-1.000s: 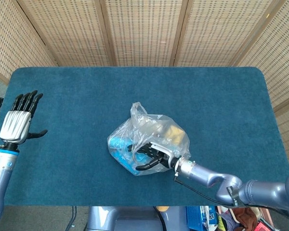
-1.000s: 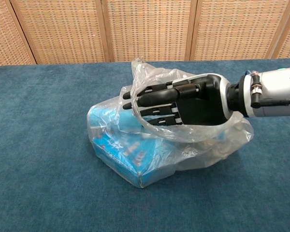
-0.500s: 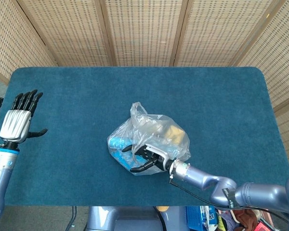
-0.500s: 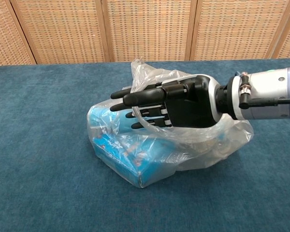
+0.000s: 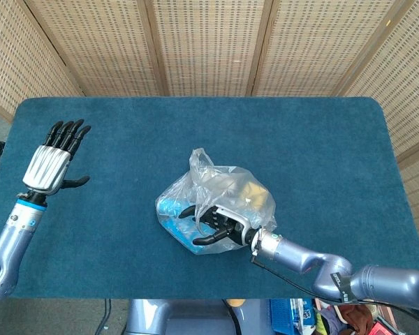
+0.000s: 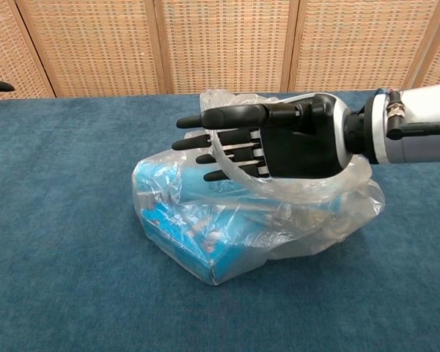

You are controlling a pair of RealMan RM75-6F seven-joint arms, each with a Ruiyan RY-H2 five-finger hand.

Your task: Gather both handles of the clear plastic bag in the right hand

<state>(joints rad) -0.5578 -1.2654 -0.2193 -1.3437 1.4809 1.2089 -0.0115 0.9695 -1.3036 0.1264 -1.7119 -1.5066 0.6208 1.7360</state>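
A counter (image 5: 126, 139) covered in dark teal carpet-like cloth fills most of both views, with woven cane screens (image 5: 209, 42) standing behind its far edge. Near the middle of the counter, a little toward the near edge, lies the clear plastic bag (image 6: 308, 220), crumpled and slumped on the cloth; through its film show a blue box (image 6: 198, 235) at the left end and something pale yellow (image 5: 250, 190) at the right end, too blurred to name. The right arm (image 5: 321, 264) reaches in from the near right corner, grey and tubular. The right robot hand (image 6: 279, 143) is stretched flat over the top of the bag, palm side toward the chest camera, its black fingers (image 6: 227, 117) straight, apart and pointing left. One handle (image 6: 293, 192) of the bag runs as a clear loop around this hand, passing across the fingers and under the palm, so the hand is threaded through the loop but not closed on it. A second twist of film (image 5: 200, 162) sticks up at the far side of the bag, apart from the hand. Well away at the left edge of the counter, the left robot hand (image 5: 52, 159) is raised above the cloth with fingers straight and spread, thumb out to the side, holding nothing.
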